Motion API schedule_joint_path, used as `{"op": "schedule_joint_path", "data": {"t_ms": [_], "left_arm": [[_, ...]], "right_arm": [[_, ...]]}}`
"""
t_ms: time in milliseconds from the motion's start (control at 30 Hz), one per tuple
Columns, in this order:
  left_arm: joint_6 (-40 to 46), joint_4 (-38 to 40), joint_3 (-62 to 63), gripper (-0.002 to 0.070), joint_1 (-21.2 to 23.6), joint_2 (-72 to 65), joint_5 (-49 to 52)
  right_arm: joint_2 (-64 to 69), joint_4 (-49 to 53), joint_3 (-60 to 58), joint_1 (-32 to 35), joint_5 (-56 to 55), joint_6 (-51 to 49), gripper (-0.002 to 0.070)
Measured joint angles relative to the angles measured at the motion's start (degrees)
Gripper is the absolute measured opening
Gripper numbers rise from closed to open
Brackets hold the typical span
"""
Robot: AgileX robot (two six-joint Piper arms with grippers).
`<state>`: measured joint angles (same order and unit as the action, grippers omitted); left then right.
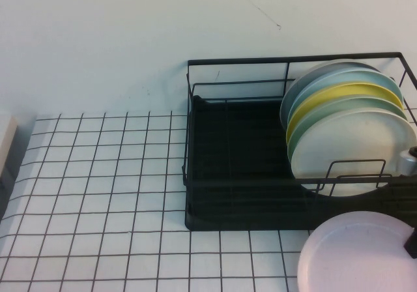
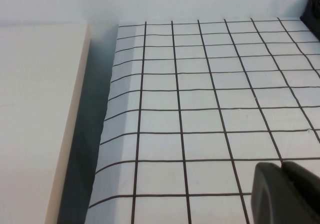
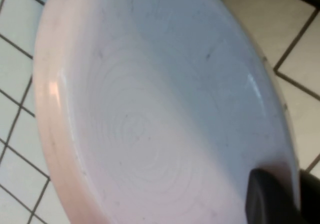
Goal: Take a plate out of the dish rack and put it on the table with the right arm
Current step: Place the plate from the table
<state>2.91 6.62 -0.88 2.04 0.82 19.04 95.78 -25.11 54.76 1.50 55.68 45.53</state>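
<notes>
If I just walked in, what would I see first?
First, the pale pink plate at the front right, out of the black dish rack and gripped at its rim by the right gripper. Next, the row of upright colored plates at the rack's right end. The left gripper hangs over the checkered table, far left.

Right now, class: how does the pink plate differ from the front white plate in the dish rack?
The pink plate is pale pink; the white plate is cream-white. The pink plate lies outside the dish rack, over the table, at the right tool; the white plate stands upright inside. Both are round and plain. Left tool is parked.
</notes>
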Motion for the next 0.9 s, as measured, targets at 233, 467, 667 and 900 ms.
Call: {"op": "schedule_joint_path", "data": {"t_ms": [233,467,667,900], "left_arm": [[0.0,0.0,0.0,-0.0004,0.0,0.0,0.0],[0.0,0.0,0.0,-0.0004,0.0,0.0,0.0],[0.0,0.0,0.0,-0.0004,0.0,0.0,0.0],[0.0,0.0,0.0,-0.0004,0.0,0.0,0.0]], "right_arm": [[1.3,3.2,0.0,0.0,-4.5,-1.9,0.0078],[1.7,7.5,0.0,0.0,-9.0,-6.7,0.0262],[1.7,8.3,0.1,0.0,-9.6,-8.4,0.0319],[-3.9,18.0,4.7,0.0,-9.0,-15.4,0.0283]]}}
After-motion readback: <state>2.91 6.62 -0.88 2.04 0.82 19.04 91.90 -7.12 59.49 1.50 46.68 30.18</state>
